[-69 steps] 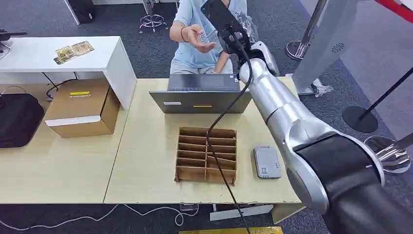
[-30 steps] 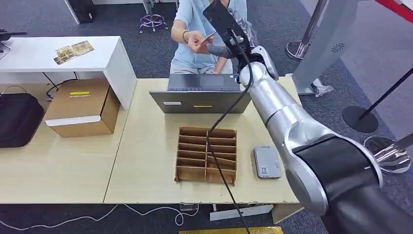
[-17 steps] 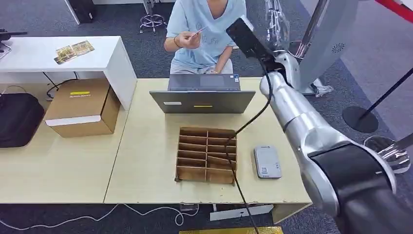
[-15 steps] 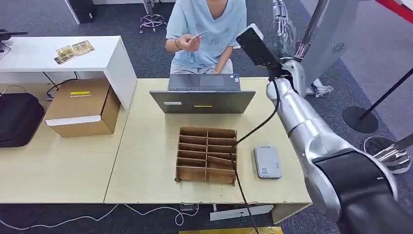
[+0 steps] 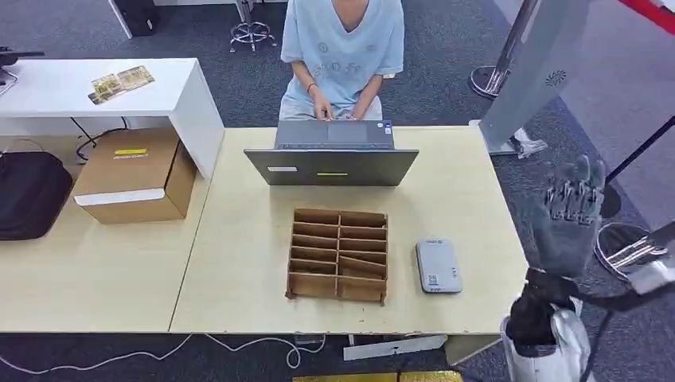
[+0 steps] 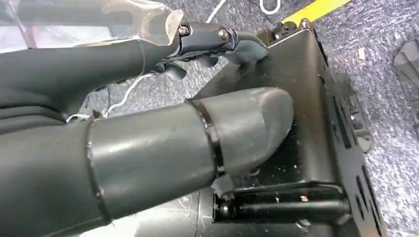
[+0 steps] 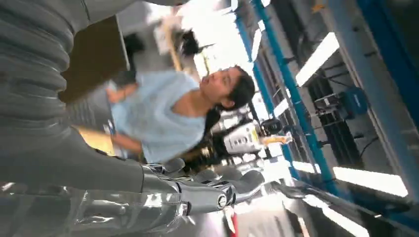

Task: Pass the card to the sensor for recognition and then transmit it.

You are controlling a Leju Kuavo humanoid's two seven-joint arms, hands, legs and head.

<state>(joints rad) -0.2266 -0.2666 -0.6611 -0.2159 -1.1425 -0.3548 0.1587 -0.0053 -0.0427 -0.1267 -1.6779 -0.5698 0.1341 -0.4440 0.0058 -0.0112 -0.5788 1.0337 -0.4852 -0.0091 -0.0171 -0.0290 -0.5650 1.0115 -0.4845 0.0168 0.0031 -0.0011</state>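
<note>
**Right arm pulled back from the person, hand empty**

The right hand (image 5: 569, 215) has come away from the far side of the counter (image 5: 239, 263), where it was stretched toward the person (image 5: 344, 48) a moment ago. It now hangs blurred in the head view, off the counter's right edge, fingers up and spread with nothing between them. In the right wrist view its fingers (image 7: 212, 190) are likewise apart and empty.

The card, which the person held up half a second ago, cannot be made out now; both of the person's hands are down at the laptop (image 5: 332, 155) on the far edge of the counter.

The grey sensor (image 5: 438, 266) lies flat near the front edge, just beside the right side of the cardboard divider box (image 5: 338, 255), and neither has moved.

The left hand (image 6: 148, 148) hangs low over a dark part near the floor, thumb out, fingers curled loosely, holding nothing.
</note>
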